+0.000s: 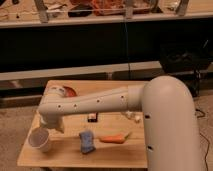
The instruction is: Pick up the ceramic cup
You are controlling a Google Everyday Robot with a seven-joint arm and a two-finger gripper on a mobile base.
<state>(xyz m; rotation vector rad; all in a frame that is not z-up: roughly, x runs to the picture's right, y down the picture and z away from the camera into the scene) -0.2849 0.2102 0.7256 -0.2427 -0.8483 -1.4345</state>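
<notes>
1. At the far left of the table (70, 156) we note the ceramic cup (41, 139), white, upright, mouth up, near the front-left corner.
2. Just above and right of the cup we see the wrist end of the arm (95, 104). The pincer (52, 125) hangs under it, close over the cup's upper right side. We see no contact between them, and nothing is held.
3. The pincer fingers are mostly hidden behind the wrist; we take them as standing wide apart.
4. Behind the wrist, at the back left of the table, we see part of an orange-brown bowl (68, 92) with a pale object beside it; the arm covers most of it.
5. Toward the middle front lies a blue cloth-like object (87, 141), apart from the cup, with bare wood between them.
6. Behind that, under the arm, sits a small dark flat item (92, 118); we cannot tell what it is.
7. Right of the blue object lies a carrot (114, 138), tip pointing left, stalk end to the right.
8. A small pale object (131, 115) sits just under the arm farther right.
9. The large white arm body fills the right side, covering the table's right end.
</notes>
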